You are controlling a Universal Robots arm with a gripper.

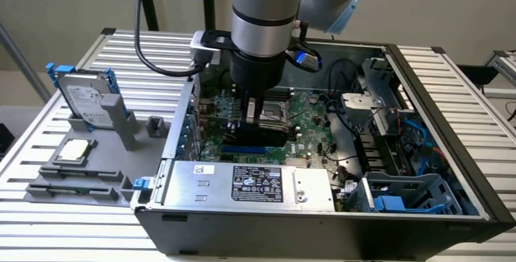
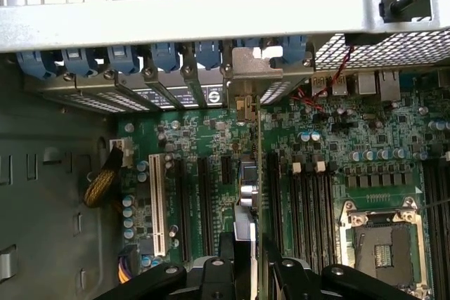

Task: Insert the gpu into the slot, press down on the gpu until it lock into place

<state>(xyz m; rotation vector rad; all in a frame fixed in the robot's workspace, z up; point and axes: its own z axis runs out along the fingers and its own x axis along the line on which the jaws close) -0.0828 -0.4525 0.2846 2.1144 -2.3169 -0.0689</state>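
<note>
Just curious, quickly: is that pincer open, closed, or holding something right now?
Pincer: closed, gripping the black card by its upper edge.

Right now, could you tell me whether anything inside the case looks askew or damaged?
Nothing stands out: the gpu stands upright in the claw over the motherboard, and nothing looks bent, broken or spilled.

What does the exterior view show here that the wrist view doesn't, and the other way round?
Exterior view: the silver power supply box, the hard drive standing in a holder outside the case, and the blue slot. Wrist view: a row of blue clips along the case's edge and a white slot. Both: the green motherboard and the gpu held in the gripper.
</note>
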